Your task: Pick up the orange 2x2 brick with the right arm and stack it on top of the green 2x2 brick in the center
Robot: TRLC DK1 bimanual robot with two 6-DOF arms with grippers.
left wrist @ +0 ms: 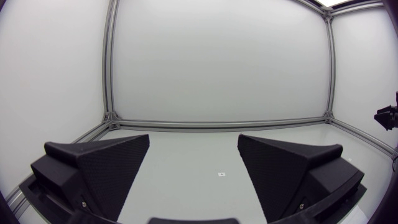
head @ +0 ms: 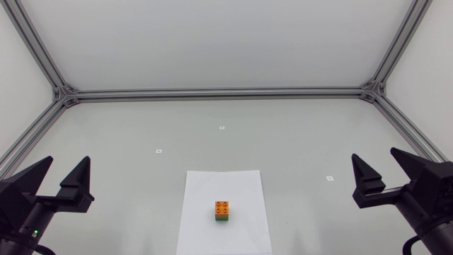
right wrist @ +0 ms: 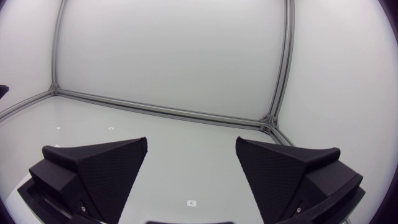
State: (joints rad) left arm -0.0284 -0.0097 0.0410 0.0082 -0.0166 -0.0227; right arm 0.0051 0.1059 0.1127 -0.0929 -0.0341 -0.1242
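In the head view the orange 2x2 brick [head: 222,207] sits on top of the green 2x2 brick [head: 222,219], whose front edge shows just below it. Both stand on a white paper sheet [head: 244,188] at the table's centre front. My left gripper [head: 65,170] is open at the left edge, well away from the stack. My right gripper [head: 381,163] is open at the right edge, also far from the bricks. Each wrist view shows its own open gripper, left [left wrist: 194,158] and right [right wrist: 191,158], with nothing between the fingers; the bricks are out of sight there.
Aluminium frame rails [head: 219,93] run along the back and sides of the white table. Small white markers [head: 158,151] [head: 329,178] [head: 221,127] lie flat on the surface.
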